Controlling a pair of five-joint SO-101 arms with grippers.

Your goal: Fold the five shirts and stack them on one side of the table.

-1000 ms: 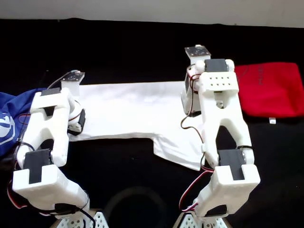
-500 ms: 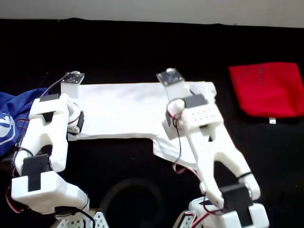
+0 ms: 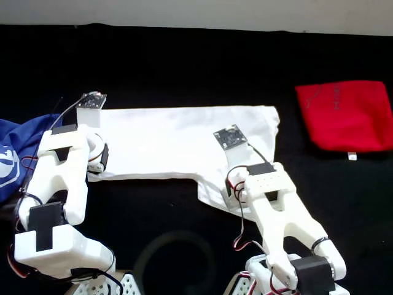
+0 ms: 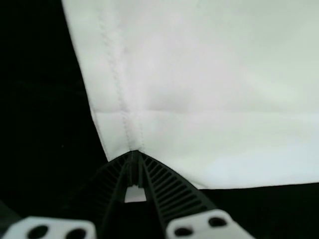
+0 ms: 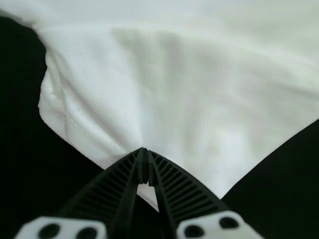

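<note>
White shirt point(image 3: 178, 141) sits pinched in left gripper point(image 4: 133, 154), with right gripper point(image 5: 143, 152) shut and empty on its sleeve.

A black table point(image 3: 184, 67) meets a pale wall point(image 3: 196, 12) behind.

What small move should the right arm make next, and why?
Probably open the right claw and close it on the sleeve flap, to fold that onto the white shirt: only the left claw looks shut on it, at its other end, and the flap juts out.
</note>
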